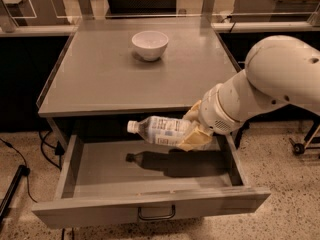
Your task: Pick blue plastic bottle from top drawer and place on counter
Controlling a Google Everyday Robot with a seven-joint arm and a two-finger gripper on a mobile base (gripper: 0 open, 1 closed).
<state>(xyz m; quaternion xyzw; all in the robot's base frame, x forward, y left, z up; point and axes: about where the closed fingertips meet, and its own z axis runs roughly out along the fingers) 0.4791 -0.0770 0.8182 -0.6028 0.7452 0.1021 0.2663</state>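
Bluish plastic bottle (161,129) between tan fingers (196,138) of gripper (190,126) above grey drawer (100,212)

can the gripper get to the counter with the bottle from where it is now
Probably yes. The gripper holds the blue plastic bottle above the top drawer, just before the counter edge; it needs only rise over that. The white bowl sits far back, off its path.
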